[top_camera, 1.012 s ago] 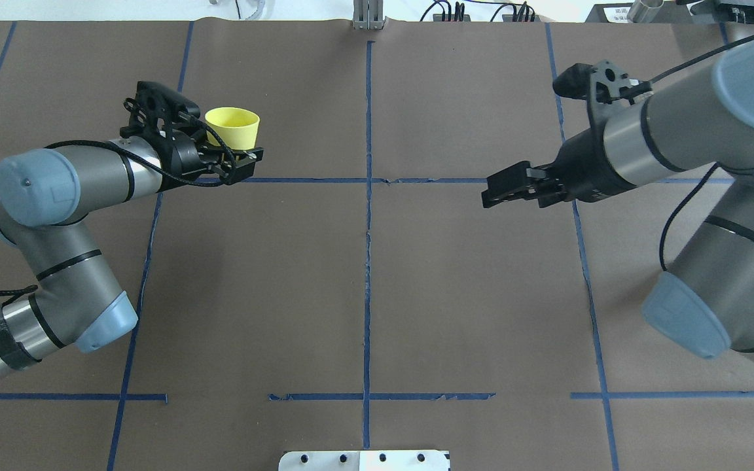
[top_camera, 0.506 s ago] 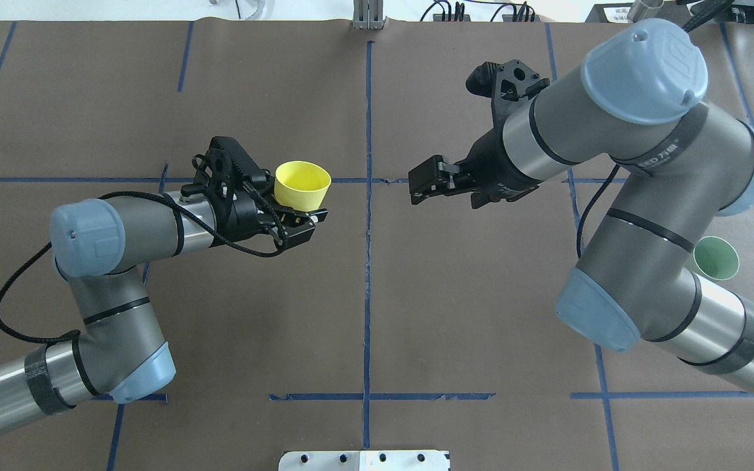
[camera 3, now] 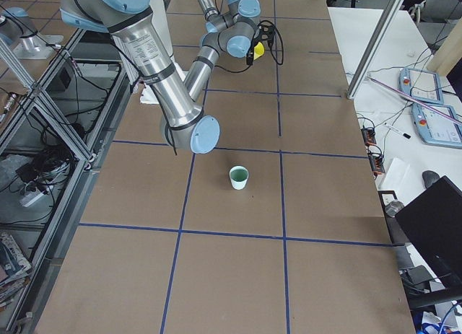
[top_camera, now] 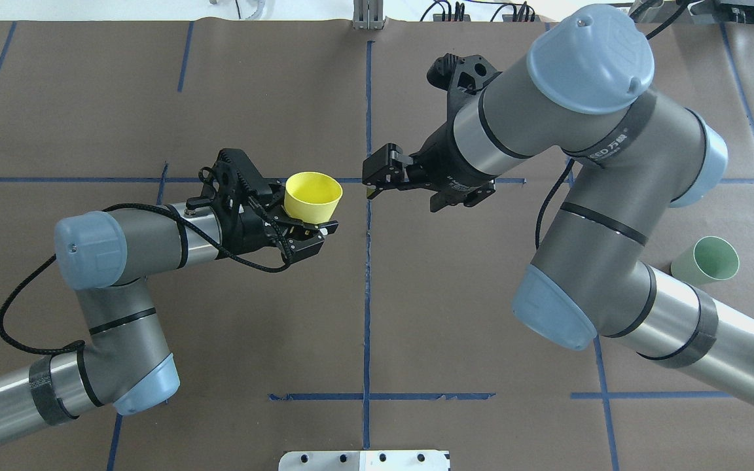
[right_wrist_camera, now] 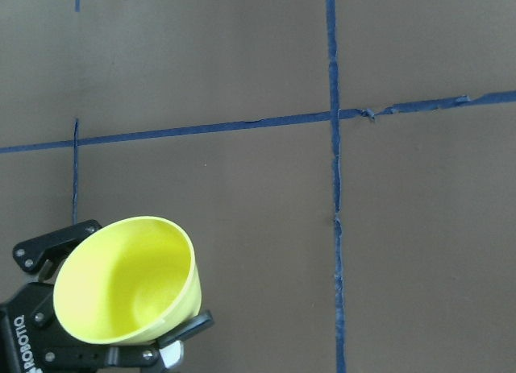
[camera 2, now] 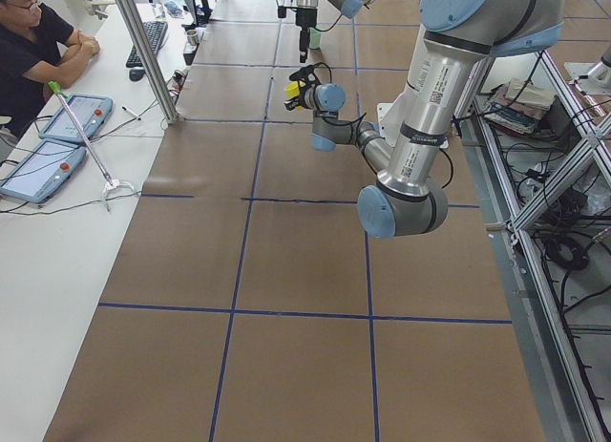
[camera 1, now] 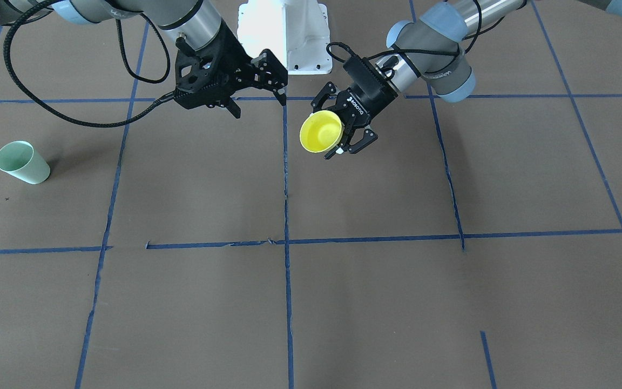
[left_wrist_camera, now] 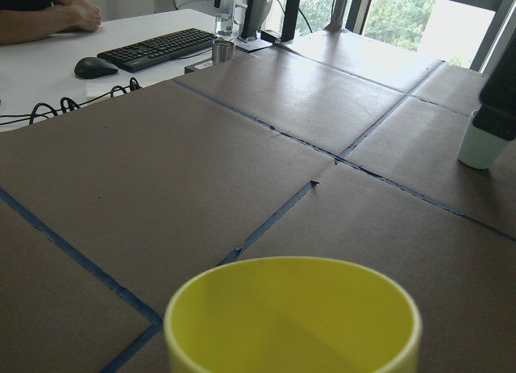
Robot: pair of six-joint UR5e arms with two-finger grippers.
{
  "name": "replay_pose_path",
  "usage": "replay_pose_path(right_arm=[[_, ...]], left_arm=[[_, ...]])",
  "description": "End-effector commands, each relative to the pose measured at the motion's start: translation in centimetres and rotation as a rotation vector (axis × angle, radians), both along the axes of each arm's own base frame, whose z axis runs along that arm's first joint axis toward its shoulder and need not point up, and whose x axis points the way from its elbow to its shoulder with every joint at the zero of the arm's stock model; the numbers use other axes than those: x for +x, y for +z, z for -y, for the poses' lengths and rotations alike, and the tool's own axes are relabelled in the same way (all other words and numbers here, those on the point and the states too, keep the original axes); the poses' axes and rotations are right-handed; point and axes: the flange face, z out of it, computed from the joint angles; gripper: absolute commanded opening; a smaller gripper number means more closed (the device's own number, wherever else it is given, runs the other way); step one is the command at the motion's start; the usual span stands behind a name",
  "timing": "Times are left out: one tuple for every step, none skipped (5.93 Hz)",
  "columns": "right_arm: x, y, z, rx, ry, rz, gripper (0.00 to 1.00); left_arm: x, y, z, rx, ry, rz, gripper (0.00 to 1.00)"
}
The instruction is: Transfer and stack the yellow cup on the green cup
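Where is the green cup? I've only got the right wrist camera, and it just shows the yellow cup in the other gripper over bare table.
Observer: The green cup stands upright on the table, far out on the robot's right side. In the overhead view it sits just beyond the right arm.
Operator: Is my right gripper open?
Observer: Yes. The front view shows the right gripper with its fingers spread and nothing between them.
Operator: Is it touching the yellow cup yet?
Observer: No. The overhead view shows a clear gap between it and the yellow cup, which the left gripper holds clamped by its lower body.
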Motion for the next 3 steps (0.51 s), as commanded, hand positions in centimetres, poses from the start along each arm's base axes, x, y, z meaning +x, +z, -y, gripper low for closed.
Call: replay_pose_path(right_arm=[[-0.7, -0.2, -1.0, -0.049, -0.103, 0.023, 1.0], [-1.1, -0.1, -1.5, -0.059, -0.129, 0.024, 1.0], [-1.3, -0.2, -1.5, -0.057, -0.131, 0.024, 1.0]], left_arm=[[0.9, -0.8, -1.7, 0.051, 0.02, 0.001, 0.0], [0.7, -1.2, -1.8, 0.063, -0.006, -0.003, 0.0], [1.3, -1.5, -3.5, 0.066, 0.024, -0.013, 0.01]])
